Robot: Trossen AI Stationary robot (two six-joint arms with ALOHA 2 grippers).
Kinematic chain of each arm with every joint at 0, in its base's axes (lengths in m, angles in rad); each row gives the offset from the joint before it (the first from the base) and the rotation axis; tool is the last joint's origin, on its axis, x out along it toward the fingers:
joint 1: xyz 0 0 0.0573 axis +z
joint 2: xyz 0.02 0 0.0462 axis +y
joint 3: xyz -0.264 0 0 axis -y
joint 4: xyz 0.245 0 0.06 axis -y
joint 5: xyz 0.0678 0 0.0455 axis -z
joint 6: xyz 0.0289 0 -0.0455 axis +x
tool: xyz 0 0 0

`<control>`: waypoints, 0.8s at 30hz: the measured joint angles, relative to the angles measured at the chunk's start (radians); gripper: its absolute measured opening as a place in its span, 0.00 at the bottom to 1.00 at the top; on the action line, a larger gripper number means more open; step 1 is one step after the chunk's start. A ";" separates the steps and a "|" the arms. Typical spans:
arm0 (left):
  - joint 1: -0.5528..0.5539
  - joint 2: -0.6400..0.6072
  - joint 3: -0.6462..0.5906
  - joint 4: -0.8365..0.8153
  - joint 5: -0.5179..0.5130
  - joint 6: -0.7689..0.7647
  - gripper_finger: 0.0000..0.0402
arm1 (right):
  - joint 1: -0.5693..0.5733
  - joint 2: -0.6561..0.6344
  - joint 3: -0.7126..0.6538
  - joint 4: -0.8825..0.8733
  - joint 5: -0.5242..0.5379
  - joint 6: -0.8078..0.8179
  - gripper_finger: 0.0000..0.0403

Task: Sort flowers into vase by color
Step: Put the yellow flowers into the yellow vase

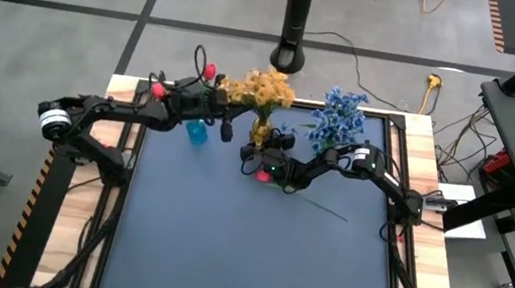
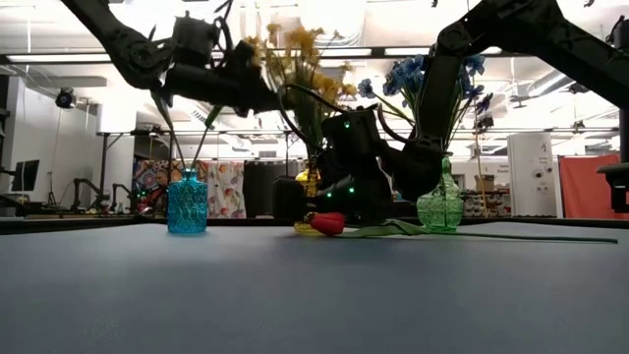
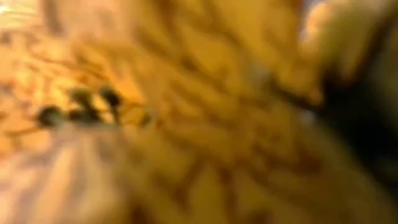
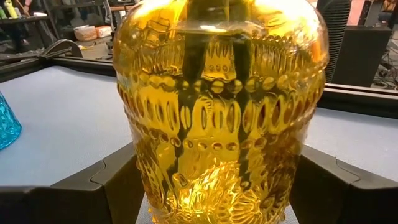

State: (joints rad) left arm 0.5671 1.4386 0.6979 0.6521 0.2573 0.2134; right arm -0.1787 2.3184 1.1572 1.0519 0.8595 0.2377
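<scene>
A yellow glass vase (image 4: 217, 112) with yellow flowers (image 1: 260, 89) stands at the far middle of the blue mat. My right gripper (image 4: 217, 180) is around its lower body. My left gripper (image 1: 226, 124) is shut and reaches in among the yellow blossoms (image 3: 199, 112), which fill its wrist view. A blue vase (image 2: 187, 202) holds red flowers (image 1: 210, 72). A green vase (image 2: 440, 206) holds blue flowers (image 1: 339, 115). One red flower (image 2: 329, 223) lies on the mat, its stem (image 2: 531, 236) pointing right. My left gripper comes in level from the table's left. In the low view a thin stem (image 2: 295, 128) runs from its tip down into the yellow vase's neck. Blossoms hide the fingers, so which part they hold does not show. My right gripper has one finger (image 4: 102, 183) on each side of the yellow vase's lower body (image 4: 140, 180), flat against the glass. It comes in level, low over the mat, from the table's right. The vase stands upright on its base.
The three vases stand in a row along the far edge, close together. The near half of the mat (image 1: 241, 263) holds nothing but the fallen flower's stem. A raised black frame (image 1: 124, 196) runs round the mat. A black pole base (image 1: 290, 58) stands beyond the far edge.
</scene>
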 joint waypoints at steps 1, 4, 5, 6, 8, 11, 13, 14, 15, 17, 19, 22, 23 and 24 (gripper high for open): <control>0.000 0.001 -0.001 -0.014 -0.028 0.012 0.00 | 0.000 0.000 0.000 0.000 0.000 0.003 0.76; 0.002 -0.005 -0.001 -0.055 -0.103 0.060 0.00 | 0.001 0.000 0.000 -0.001 -0.001 0.001 0.75; 0.002 -0.006 0.000 -0.067 -0.115 0.072 0.00 | 0.002 -0.001 0.000 -0.002 -0.001 0.001 0.75; 0.003 -0.005 0.000 -0.073 -0.117 0.078 0.00 | 0.002 -0.001 0.000 -0.002 -0.001 0.000 0.76; 0.003 -0.003 -0.001 -0.076 -0.118 0.089 0.00 | 0.002 -0.001 0.000 -0.002 -0.002 -0.001 0.76; 0.003 0.004 0.000 -0.069 -0.118 0.097 0.00 | 0.002 -0.001 0.000 -0.002 -0.001 0.004 0.75; 0.003 0.015 0.000 -0.069 -0.116 0.100 0.00 | 0.002 -0.001 0.000 -0.003 -0.001 0.002 0.76; 0.003 0.024 0.000 -0.067 -0.108 0.100 0.00 | 0.003 -0.002 0.000 -0.003 -0.001 0.001 0.76; 0.003 0.034 0.000 -0.061 -0.086 0.100 0.00 | 0.003 -0.002 0.000 -0.002 -0.002 -0.002 0.75; 0.002 0.054 0.000 -0.051 -0.031 0.099 0.00 | 0.003 -0.002 0.000 -0.002 -0.001 -0.002 0.75; -0.002 0.070 -0.001 -0.046 -0.020 0.092 0.00 | 0.004 -0.003 0.000 -0.002 -0.004 -0.001 0.76; -0.001 0.088 -0.001 -0.040 -0.031 0.090 0.00 | 0.004 -0.003 0.000 -0.002 -0.008 -0.002 0.75; 0.000 0.096 0.000 -0.037 -0.031 0.093 0.00 | 0.004 -0.003 0.000 -0.002 -0.008 -0.002 0.75; 0.000 0.101 0.000 -0.038 -0.028 0.099 0.00 | 0.004 -0.003 0.000 -0.002 -0.008 -0.002 0.76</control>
State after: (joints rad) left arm 0.5667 1.5396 0.6975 0.6138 0.2293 0.3126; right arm -0.1745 2.3154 1.1572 1.0500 0.8514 0.2356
